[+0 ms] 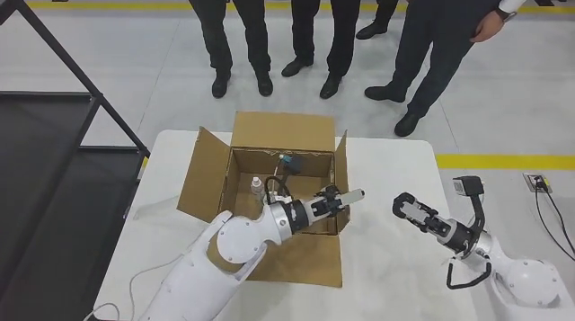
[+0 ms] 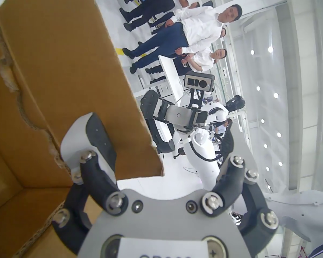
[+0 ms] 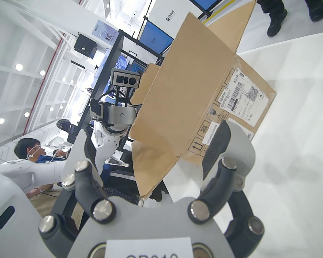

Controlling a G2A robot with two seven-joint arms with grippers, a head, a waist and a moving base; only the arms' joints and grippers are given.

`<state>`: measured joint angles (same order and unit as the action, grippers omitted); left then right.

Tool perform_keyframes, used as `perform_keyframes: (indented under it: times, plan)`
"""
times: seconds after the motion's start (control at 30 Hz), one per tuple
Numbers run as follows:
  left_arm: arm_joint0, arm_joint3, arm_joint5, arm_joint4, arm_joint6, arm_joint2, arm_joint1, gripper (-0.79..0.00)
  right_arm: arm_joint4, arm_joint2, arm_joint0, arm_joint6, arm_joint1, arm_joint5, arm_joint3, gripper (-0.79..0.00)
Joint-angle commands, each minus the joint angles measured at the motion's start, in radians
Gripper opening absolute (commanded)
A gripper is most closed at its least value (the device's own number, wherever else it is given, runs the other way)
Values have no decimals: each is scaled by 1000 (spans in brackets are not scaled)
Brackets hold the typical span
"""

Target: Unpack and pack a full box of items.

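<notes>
The white table (image 1: 395,267) carries one open cardboard box (image 1: 207,173). It stands at the middle of the tabletop, nearer the 12 o'clock edge, with all four flaps open. A shipping label shows on its outer wall in the right wrist view.

The left arm comes in from 7 o'clock and crosses the box opening. The left gripper (image 1: 346,197) is at the box's 3 o'clock flap. In the left wrist view this gripper (image 2: 160,124) has its fingers (image 2: 97,135) spread apart. One finger is on the inner side of the flap and the other above its top edge, and the flap's corner lies in the gap. Whether either pad touches the cardboard cannot be told.

The right gripper (image 1: 402,204) hangs over bare tabletop at 3 o'clock from the box, near it but apart from it, and faces the box. In its own wrist view this gripper (image 3: 154,146) stands wide apart with nothing in it.

Inside the box, a small white bottle (image 1: 257,186) stands upright at the 9 o'clock wall. A small teal item (image 1: 286,156) lies at the 12 o'clock wall, too small to identify.
</notes>
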<state>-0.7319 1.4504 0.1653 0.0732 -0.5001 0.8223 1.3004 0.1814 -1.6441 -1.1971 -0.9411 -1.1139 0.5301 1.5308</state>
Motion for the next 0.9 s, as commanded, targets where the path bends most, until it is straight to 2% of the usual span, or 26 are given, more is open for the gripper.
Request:
perform_keyframes:
  times: [0.0, 0.27, 0.37, 0.5, 0.73, 0.87]
  plan:
    - [1, -7, 5, -8, 6, -7, 3, 0, -1, -1, 0, 2, 0, -3, 0, 0]
    - [-2, -6, 4, -9, 9, -7, 4, 0, 1, -2, -2, 9, 0, -5, 1, 0]
    - [-3, -2, -27, -33, -1, -23, 8, 0, 19, -1, -7, 40, 0, -7, 15, 0]
    - [29, -35, -61, -60, -5, -69, 29, 0, 63, -7, -2, 36, 4, 6, 6, 0]
    - [97, -144, -79, -65, -18, -141, 74, 0, 157, -5, 6, 47, 6, 50, -29, 0]
    - [113, -183, -67, -67, -30, -159, 91, 0, 152, 22, 42, 65, 5, 27, -56, 0]
